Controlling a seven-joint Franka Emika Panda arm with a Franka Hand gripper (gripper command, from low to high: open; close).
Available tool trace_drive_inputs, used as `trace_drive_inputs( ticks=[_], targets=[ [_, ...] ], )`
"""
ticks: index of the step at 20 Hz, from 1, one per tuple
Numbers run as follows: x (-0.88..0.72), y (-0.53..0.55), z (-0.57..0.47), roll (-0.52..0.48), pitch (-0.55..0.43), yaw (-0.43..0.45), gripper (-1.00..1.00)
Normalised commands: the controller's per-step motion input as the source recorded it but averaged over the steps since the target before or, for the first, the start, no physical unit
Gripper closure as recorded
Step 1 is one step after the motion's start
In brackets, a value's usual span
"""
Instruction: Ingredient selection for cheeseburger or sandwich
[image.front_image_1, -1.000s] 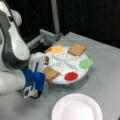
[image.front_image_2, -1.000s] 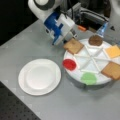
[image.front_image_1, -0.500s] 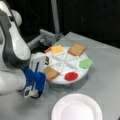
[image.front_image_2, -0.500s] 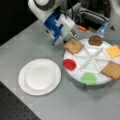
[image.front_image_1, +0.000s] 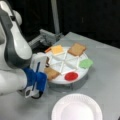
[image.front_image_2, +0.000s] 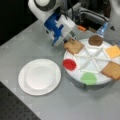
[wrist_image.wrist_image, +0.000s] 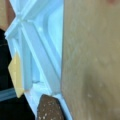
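Hovering at the tray's (image.front_image_2: 75, 75) rim, the gripper (image.front_image_2: 70, 39) meets a toast slice (image.front_image_2: 73, 46); jaw state unclear.

No legible text, labels, brands, numbers or signs on any item in any view.

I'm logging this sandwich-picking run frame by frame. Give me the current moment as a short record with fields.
gripper: at the tray's edge by a toast slice, one fingertip above it, the other below at its edge; whether it grips cannot be told
tray: white sectioned tray, ingredients spaced around the rim
toast: two tan slices, second one at a front view's right
patty: dark-brown patty
cheese: yellow cheese square
lettuce: green lettuce leaf
tomato: red tomato disc
plate: white plate bare, beside the tray
wrist view: toast fills most of it
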Motion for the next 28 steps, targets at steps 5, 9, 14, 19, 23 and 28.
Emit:
trace_drive_inputs(
  ticks=[5, 9, 14, 19, 23, 28],
  targets=[
    [0.18, -0.08, -0.02, 0.099, -0.077, 0.014, 1.00],
    [0.19, -0.07, -0.03, 0.105, -0.079, 0.018, 1.00],
    [0.17, -0.05, 0.02, 0.111, -0.058, 0.014, 1.00],
    [0.13, 0.00, 0.18, 0.079, -0.001, -0.011, 1.00],
    [0.12, -0.05, 0.30, 0.022, 0.083, -0.009, 1.00],
    [0.14, -0.11, 0.26, -0.015, 0.125, 0.033, 1.00]
  ],
)
